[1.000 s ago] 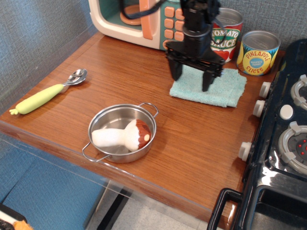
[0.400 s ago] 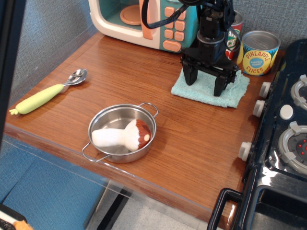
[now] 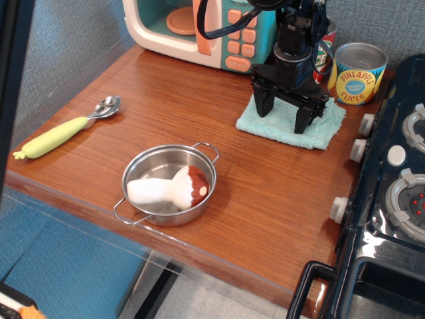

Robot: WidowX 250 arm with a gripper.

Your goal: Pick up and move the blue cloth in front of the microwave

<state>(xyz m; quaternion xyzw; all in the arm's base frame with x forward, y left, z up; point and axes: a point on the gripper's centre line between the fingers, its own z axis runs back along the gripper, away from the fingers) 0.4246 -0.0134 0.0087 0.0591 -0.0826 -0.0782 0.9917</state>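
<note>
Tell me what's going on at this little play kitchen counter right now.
A single robot arm has its hand spread open directly over the blue cloth, which lies flat on the wooden counter in front of the toy microwave. The fingers straddle the cloth, with their tips resting on it. Nothing has been lifted yet. Nearby, untouched, sit a steel pot holding a toy mushroom, a green-handled spoon, and a pineapple can.
</note>
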